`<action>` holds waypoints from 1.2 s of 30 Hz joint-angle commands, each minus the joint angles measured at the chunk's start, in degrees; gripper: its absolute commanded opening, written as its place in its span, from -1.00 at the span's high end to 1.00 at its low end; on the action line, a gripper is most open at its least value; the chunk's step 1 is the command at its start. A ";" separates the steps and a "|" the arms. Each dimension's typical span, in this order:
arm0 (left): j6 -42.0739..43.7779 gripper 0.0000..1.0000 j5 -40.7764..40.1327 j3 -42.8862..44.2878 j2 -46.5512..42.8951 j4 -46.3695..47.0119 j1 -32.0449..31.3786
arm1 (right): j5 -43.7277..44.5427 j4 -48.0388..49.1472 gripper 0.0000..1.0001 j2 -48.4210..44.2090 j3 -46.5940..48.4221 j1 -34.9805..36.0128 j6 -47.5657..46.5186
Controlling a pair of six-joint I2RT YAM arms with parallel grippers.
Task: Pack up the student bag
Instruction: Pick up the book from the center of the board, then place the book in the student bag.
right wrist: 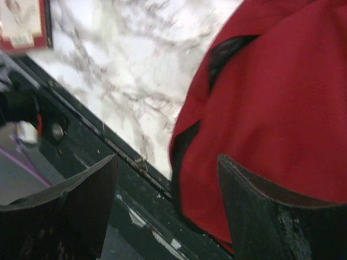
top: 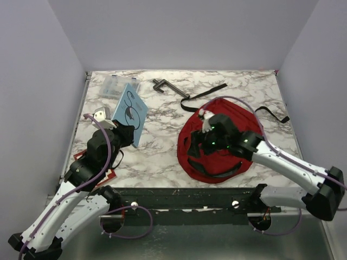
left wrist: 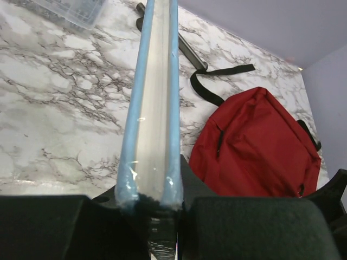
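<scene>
Marble table [top: 162, 154], red backpack [left wrist: 260, 146], left claw [top: 126, 134] clamping blue book [top: 130, 111]

Left arm [top: 59, 208]: white links, black joints, purple cable.
Right arm [top: 287, 162]: same colours, green lights at wrist.
Right gripper [right wrist: 166, 160]: black, scuffed fingers.

Matt red cloth student bag [top: 217, 142], glossy blue book cover [left wrist: 128, 130] — polished marble-look table [top: 162, 146]

We see a robotics lab test cell: plain pale walls [top: 184, 32] box in a marble-patterned table [top: 162, 157], and two white cabled arms [top: 70, 200] are bolted to a dark metal rail [top: 190, 197] at its near edge.
</scene>
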 commanded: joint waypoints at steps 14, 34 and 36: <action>1.60 1.00 -2.63 -3.08 -5.95 1.00 1.31 | 52.14 -41.78 -0.53 31.51 22.60 29.47 8.08; -2.49 1.00 3.94 -3.73 -3.58 0.45 1.62 | 54.96 -34.05 -0.15 29.74 20.60 29.46 7.44; -2.69 1.00 4.39 -3.48 -2.98 0.42 1.58 | 53.68 -34.15 -0.27 28.36 20.47 29.46 7.57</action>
